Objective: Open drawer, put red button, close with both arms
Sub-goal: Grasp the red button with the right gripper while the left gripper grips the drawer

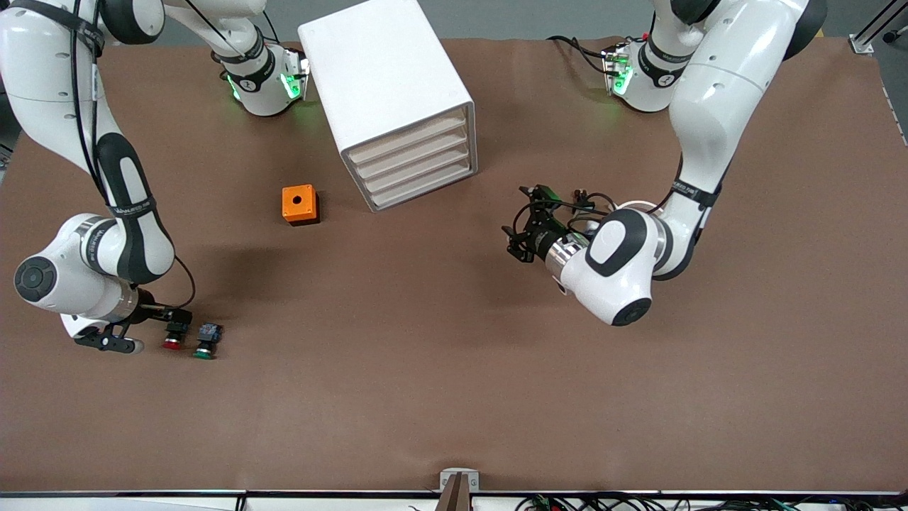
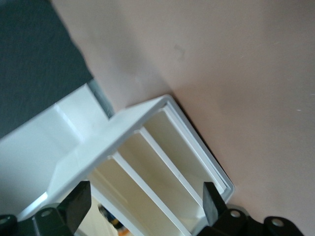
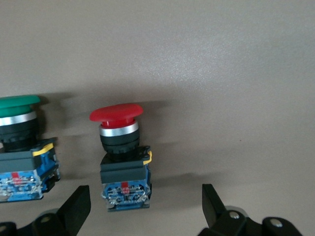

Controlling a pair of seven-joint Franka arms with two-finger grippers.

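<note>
While the right hand (image 3: 142, 206) is waiting open just beside the red button (image 3: 120, 157), the button is lying on its side on the tabletop (image 1: 454, 369), its body toward the open fingers, beside the green button (image 1: 206, 341). The left hand (image 2: 145, 204), also open, is facing the cabinet (image 1: 394, 99), whose four drawers (image 1: 415, 163) are all sitting shut.

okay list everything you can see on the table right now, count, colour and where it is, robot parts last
cabinet: one, white, four shut drawers, between the arm bases
orange box: one, beside the cabinet, toward the right arm's end
red button: one, red cap, nearer the front camera, at the right arm's end
green button: one, green cap, beside the red one
left pincer: black, open, facing the drawer fronts
right pincer: black, open, beside the red button
</note>
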